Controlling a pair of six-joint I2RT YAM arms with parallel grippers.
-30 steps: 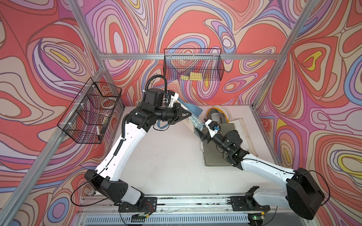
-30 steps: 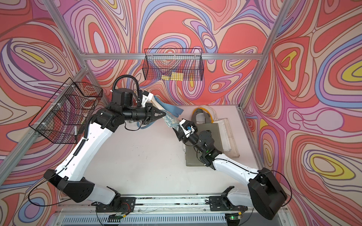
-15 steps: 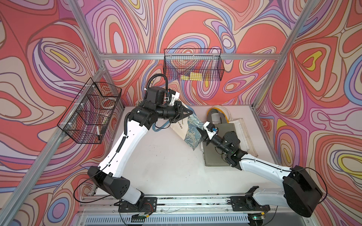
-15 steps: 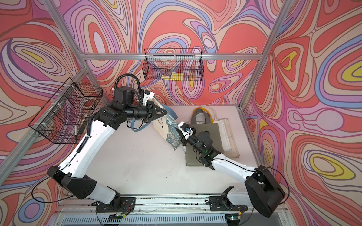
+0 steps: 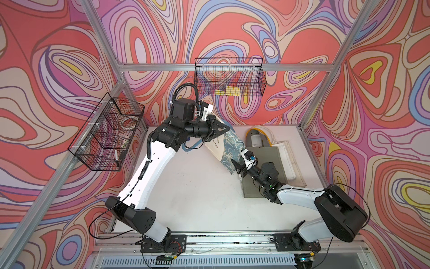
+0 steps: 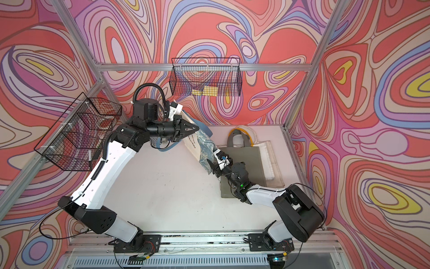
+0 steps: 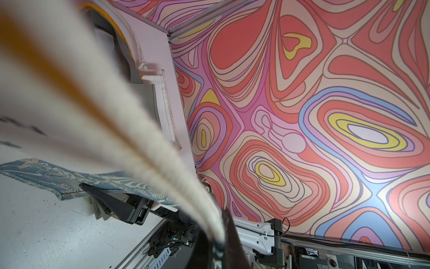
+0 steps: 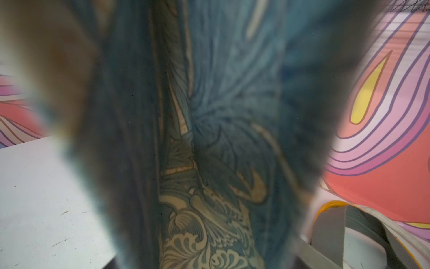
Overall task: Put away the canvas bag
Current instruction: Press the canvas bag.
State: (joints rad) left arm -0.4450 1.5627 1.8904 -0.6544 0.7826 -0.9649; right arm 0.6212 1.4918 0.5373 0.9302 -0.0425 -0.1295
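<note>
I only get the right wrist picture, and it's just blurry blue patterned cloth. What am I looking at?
Observer: A canvas bag, cream with a blue print. The left gripper is shut on its upper end.
Operator: Is my own gripper holding it too?
Observer: The right gripper sits at the bag's lower end. It is closing, but does not grip the cloth yet.
Operator: Is there anywhere nearby to store it?
Observer: A black wire basket hangs on the wall beside the left arm.
</note>
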